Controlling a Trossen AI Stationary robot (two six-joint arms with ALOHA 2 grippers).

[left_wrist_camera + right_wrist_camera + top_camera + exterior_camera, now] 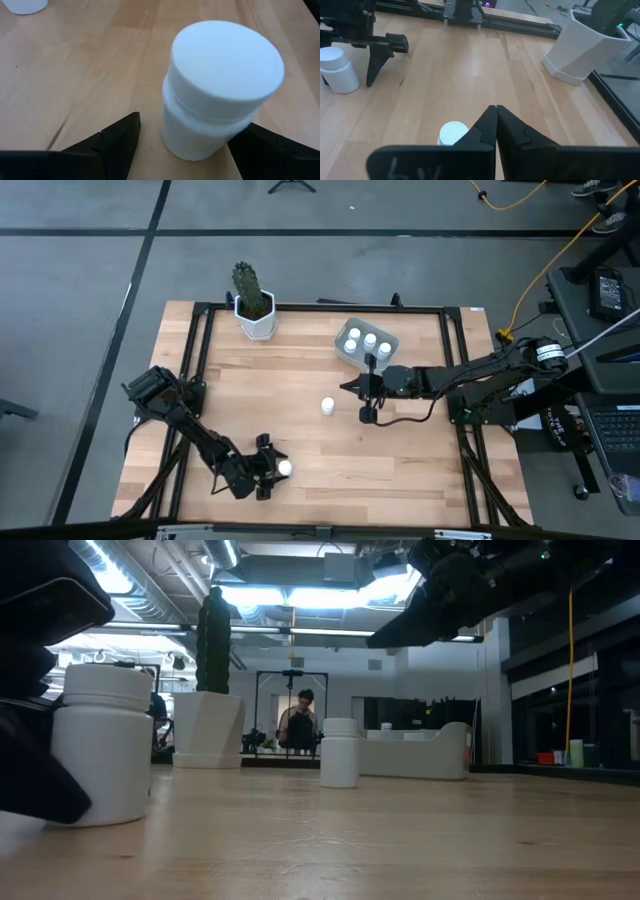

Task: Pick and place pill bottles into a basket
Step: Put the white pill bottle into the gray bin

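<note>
The left gripper (272, 468) stands part open astride an upright pill bottle (285, 468), gripping nothing; the right gripper (368, 388), shut and empty, hovers beside the basket (391, 341).

six pill bottles (327, 406), one basket (389, 340), one cactus pot (257, 322)

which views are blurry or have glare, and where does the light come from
Low view: bright ceiling lights glare behind the cactus; the near pill bottle is soft, and the dark left hand around it shows only as silhouette. Left wrist view: that bottle's cap looms large, evenly lit and slightly blurred. High view: even light, faint shadows. Right wrist view: the shut right hand looks soft up close.
</note>
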